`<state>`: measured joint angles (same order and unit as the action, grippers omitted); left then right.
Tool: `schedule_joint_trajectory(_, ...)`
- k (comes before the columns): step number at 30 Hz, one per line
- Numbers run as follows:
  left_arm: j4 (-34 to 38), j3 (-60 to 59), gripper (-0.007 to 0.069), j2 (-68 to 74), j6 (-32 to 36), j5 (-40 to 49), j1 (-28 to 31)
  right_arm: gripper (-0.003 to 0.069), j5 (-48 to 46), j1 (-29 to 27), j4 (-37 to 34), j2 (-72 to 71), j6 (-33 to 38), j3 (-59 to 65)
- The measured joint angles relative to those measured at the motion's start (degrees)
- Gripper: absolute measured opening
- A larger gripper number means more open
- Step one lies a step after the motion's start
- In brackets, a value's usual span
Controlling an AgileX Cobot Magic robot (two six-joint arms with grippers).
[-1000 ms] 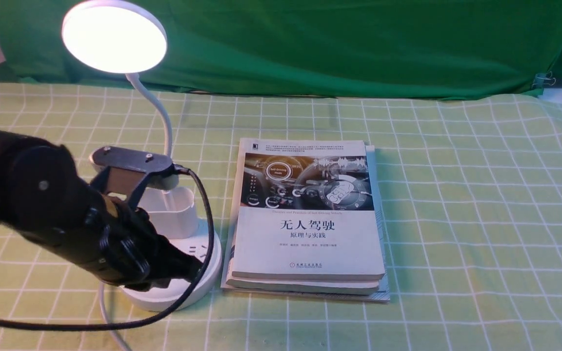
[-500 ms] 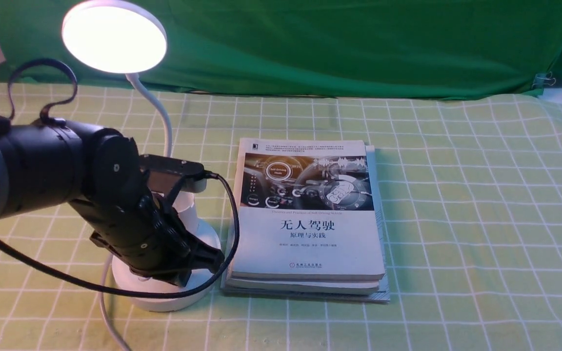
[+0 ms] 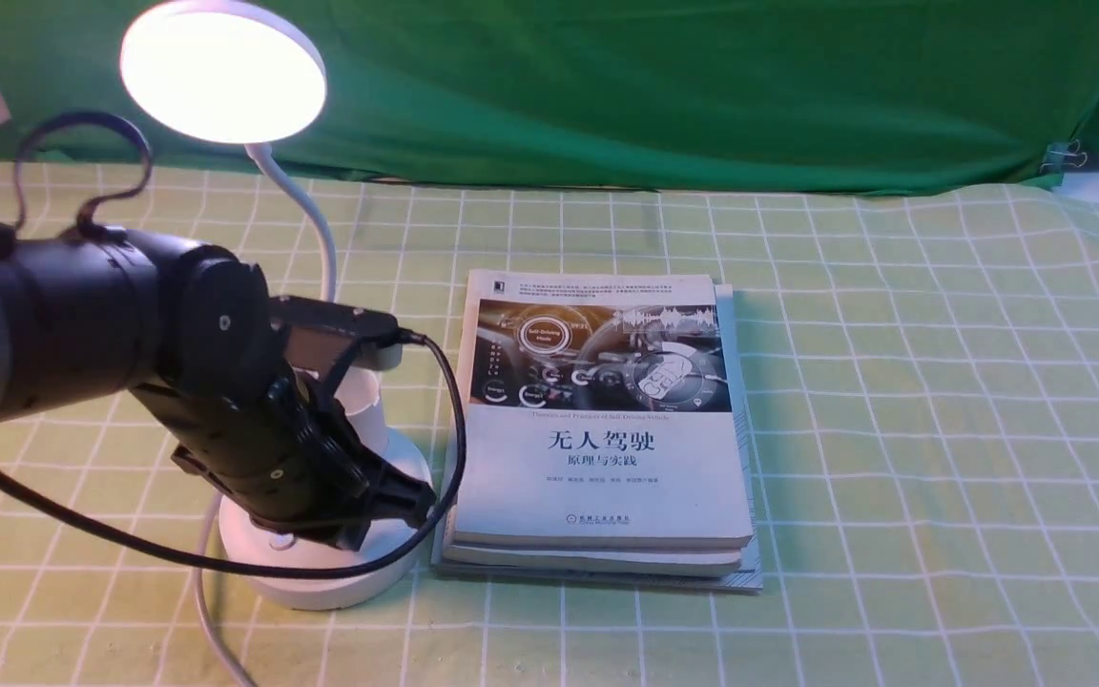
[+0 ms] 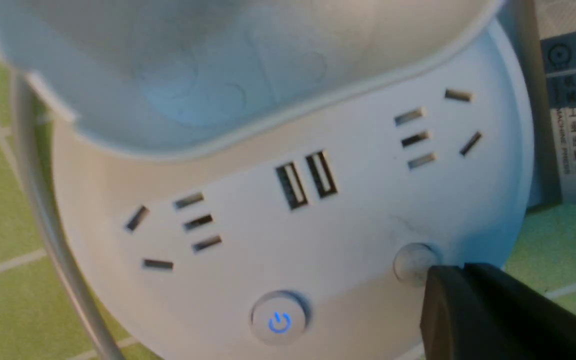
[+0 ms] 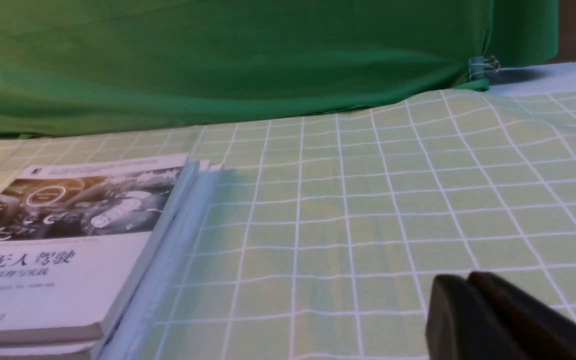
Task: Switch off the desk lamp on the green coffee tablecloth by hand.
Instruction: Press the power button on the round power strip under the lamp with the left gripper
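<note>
The white desk lamp stands on the green coffee tablecloth at the left, its disc head lit. My left arm, the hand, reaches over the lamp's round base. The left gripper is shut. In the left wrist view its tip touches the edge of a plain round button on the base. A second button shows a blue power sign. My right gripper is shut, holds nothing, and hovers over bare cloth.
A stack of books lies right beside the lamp base. The lamp's white cord runs off the front edge. A dark green backdrop hangs behind, clipped at the right. Sockets and USB ports sit on the base.
My left arm has swung right and its gripper tip has come down at the right front of the lamp base. Over the last half second it barely moved. The lamp stays lit.
</note>
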<state>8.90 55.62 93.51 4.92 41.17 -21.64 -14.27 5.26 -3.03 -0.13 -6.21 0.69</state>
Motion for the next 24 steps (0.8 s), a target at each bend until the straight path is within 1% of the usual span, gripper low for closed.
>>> schedule_joint_trajectory(10, -1.0, 0.0, 0.0006, -0.2, 0.2, -1.3, 0.0, 0.0029, 0.1, 0.0, 0.0, 0.0, 0.0, 0.0)
schedule_joint_trajectory(15, -1.3, 0.4, 0.0006, 3.2, 0.2, -2.8, 0.0, 0.0029, 0.1, 0.0, 0.0, 0.0, 0.0, 0.0)
schedule_joint_trajectory(24, -1.7, 0.7, 0.0006, 2.4, 0.3, -2.2, 0.0, 0.0029, 0.1, 0.0, 0.0, 0.0, 0.0, 0.0)
